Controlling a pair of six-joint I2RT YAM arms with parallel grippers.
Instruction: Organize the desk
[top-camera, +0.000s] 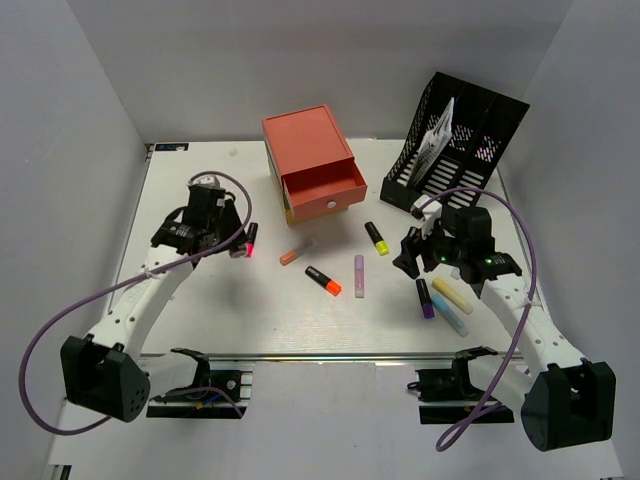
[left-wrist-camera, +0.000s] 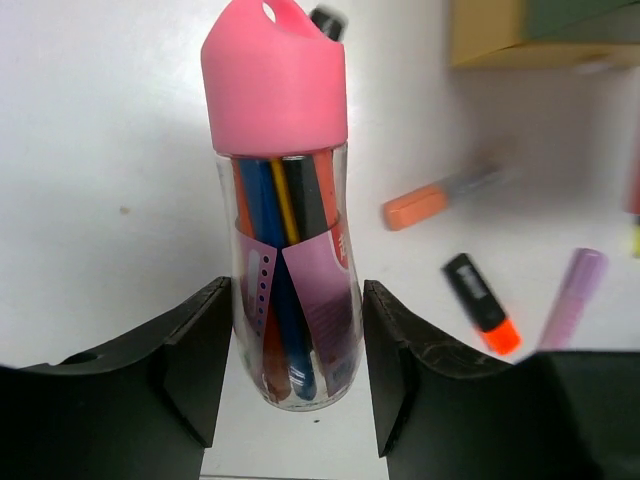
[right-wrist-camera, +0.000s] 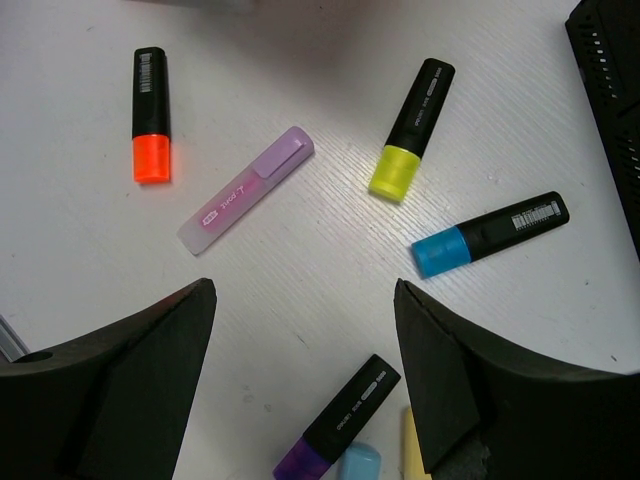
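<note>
The desk (top-camera: 250, 320) is enclosed by grey-white walls; its long axis appears to be laid left to right, parallel to the metal rail (top-camera: 330, 357) along its front edge; its front corners are hidden behind the arm bases. Toward the left edge, a clear pen container (left-wrist-camera: 285, 230) with a pink cap is pinched at its lower half by the left pincer (left-wrist-camera: 296, 290); the pens inside are partly masked by a pink label; an orange pen (left-wrist-camera: 430, 200) beyond it is blurred in the left wrist view. Toward the right edge, the right pincer (right-wrist-camera: 303, 290) is spread wide above the desk, with nothing between its fingers; beneath it are seen an orange highlighter (right-wrist-camera: 151, 100), a lilac highlighter (right-wrist-camera: 245, 190), a yellow highlighter (right-wrist-camera: 412, 130) and a blue highlighter (right-wrist-camera: 490, 233); a purple highlighter (right-wrist-camera: 335, 420) is cut off at the bottom of that view. At the middle of the back edge a red drawer unit (top-camera: 310, 160) is seen with its top drawer pulled out, the lower drawers mostly hidden; in the back right corner a black file rack (top-camera: 470, 130) holds something white that cannot be made out.
</note>
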